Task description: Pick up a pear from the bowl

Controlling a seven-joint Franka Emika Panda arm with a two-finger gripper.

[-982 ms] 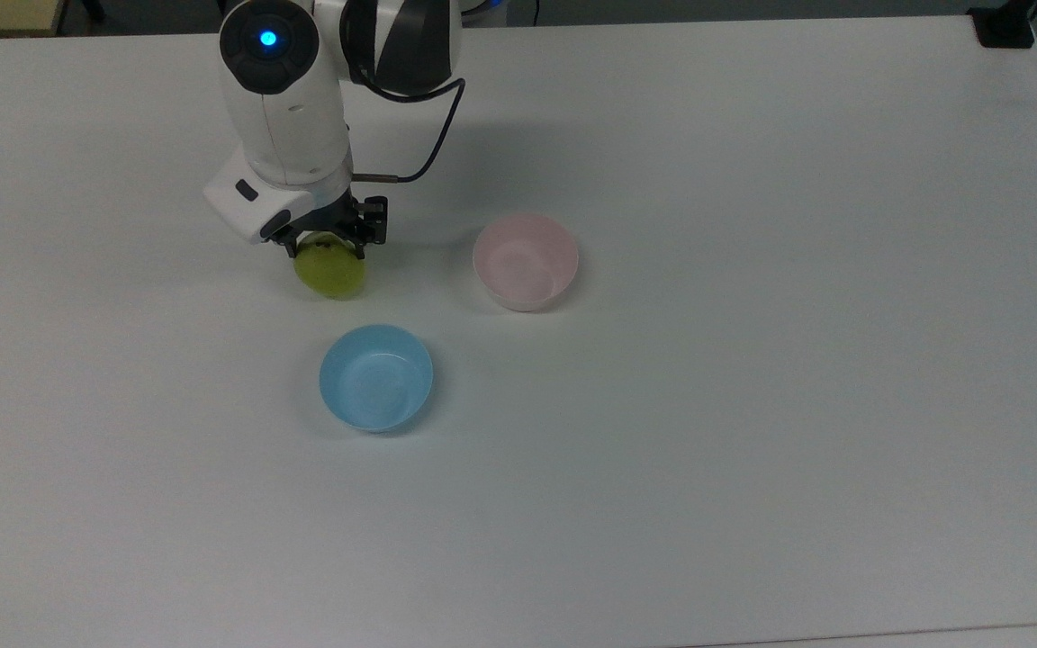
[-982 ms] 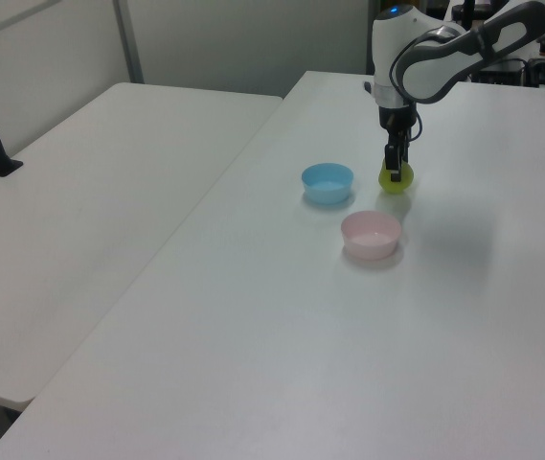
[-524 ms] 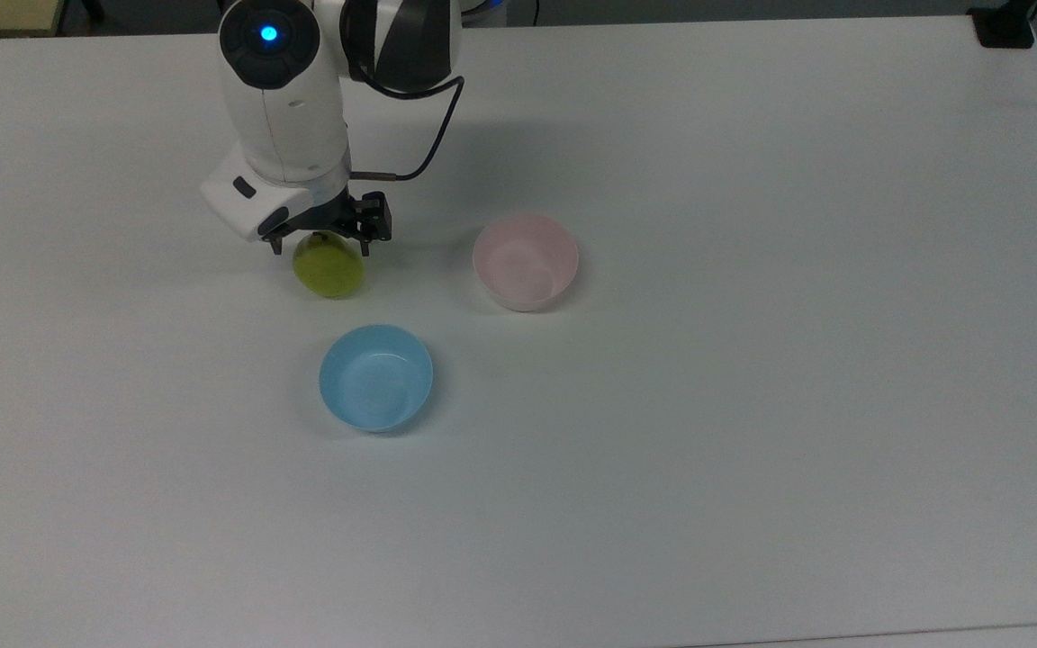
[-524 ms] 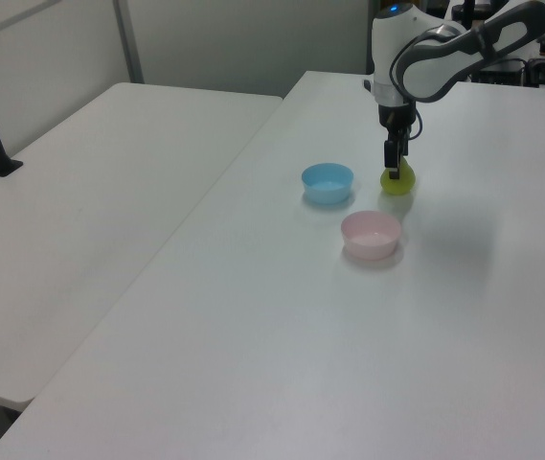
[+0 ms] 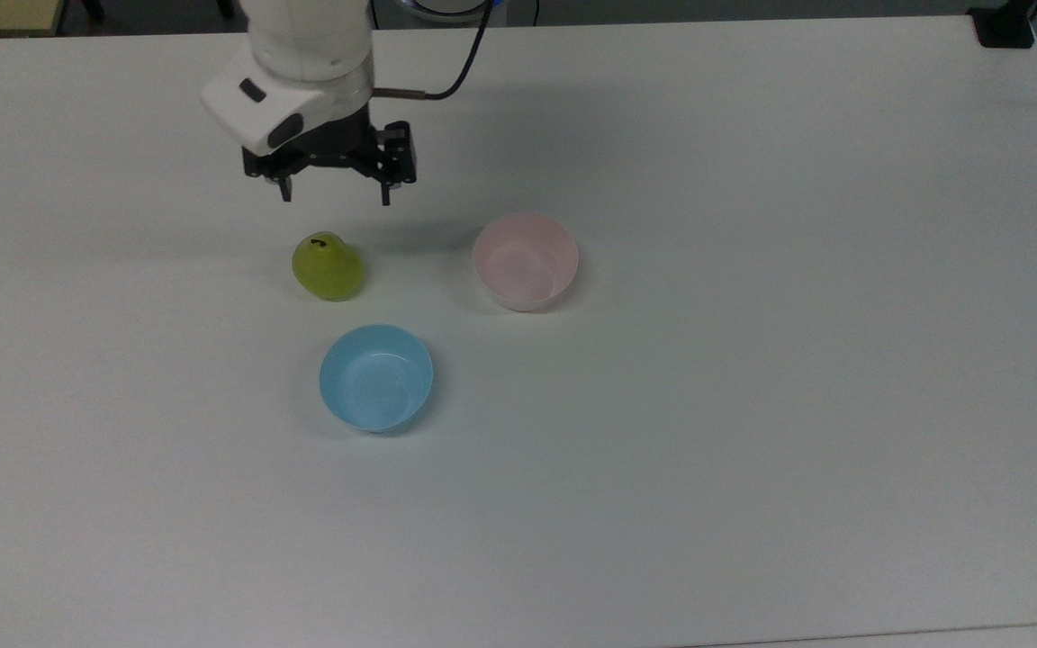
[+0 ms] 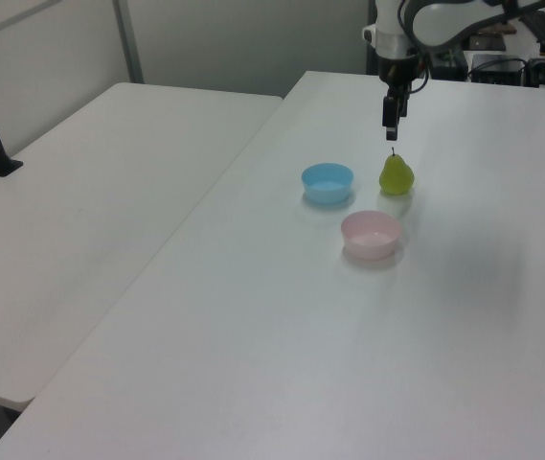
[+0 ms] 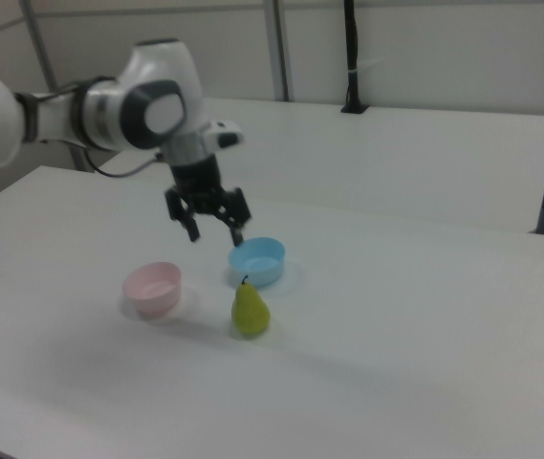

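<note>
Pear: I see the small yellow-green pear (image 5: 328, 268) upright on the white table (image 5: 752, 405), long axis vertical, stem up, beside the blue bowl.
Gripper: black two-finger gripper (image 5: 336, 195) above it, spread wide, empty.
Bowl: pale pink plastic bowl (image 5: 526, 262) empty.

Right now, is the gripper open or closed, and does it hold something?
Gripper: open, holding nothing, above the pear.
</note>
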